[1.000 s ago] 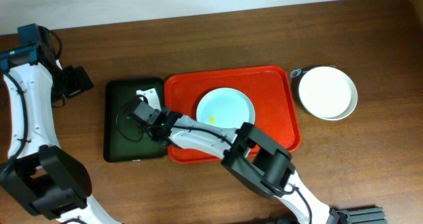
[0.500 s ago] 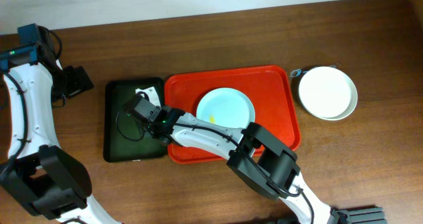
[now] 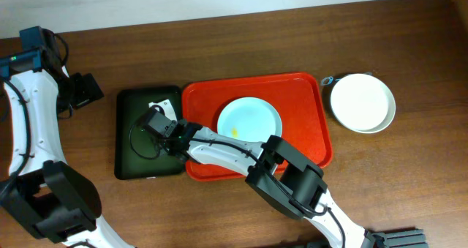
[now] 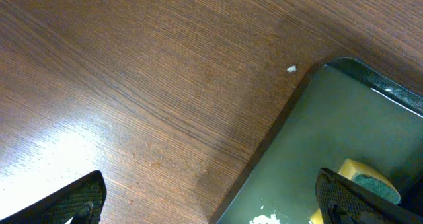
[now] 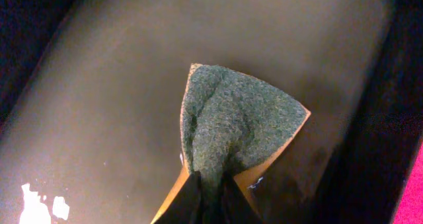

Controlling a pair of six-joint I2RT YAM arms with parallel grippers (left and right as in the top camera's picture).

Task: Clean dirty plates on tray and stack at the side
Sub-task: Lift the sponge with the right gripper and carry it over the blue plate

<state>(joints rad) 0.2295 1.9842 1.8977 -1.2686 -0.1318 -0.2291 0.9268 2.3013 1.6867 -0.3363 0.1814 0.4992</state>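
Note:
A pale blue plate (image 3: 248,118) with a small yellow smear lies on the red tray (image 3: 307,131). A white plate (image 3: 362,102) rests on the table right of the tray. My right gripper (image 3: 150,125) hangs low over the dark green tray (image 3: 128,164). In the right wrist view this gripper (image 5: 211,201) is shut on the near corner of a yellow sponge (image 5: 238,128) with a green scouring top, which is buckled above the tray floor. My left gripper (image 3: 86,91) is open over bare table beyond the green tray's corner; its fingers (image 4: 73,201) stand wide apart.
White crumbs (image 5: 39,201) dot the floor of the green tray (image 4: 317,138). The sponge (image 4: 367,178) shows at the left wrist view's lower right. A small dark object (image 3: 327,80) lies beside the white plate. Wooden table surrounds both trays.
The right gripper shifted slightly up-left over the green tray, then came back. The left arm and the plates have not moved.

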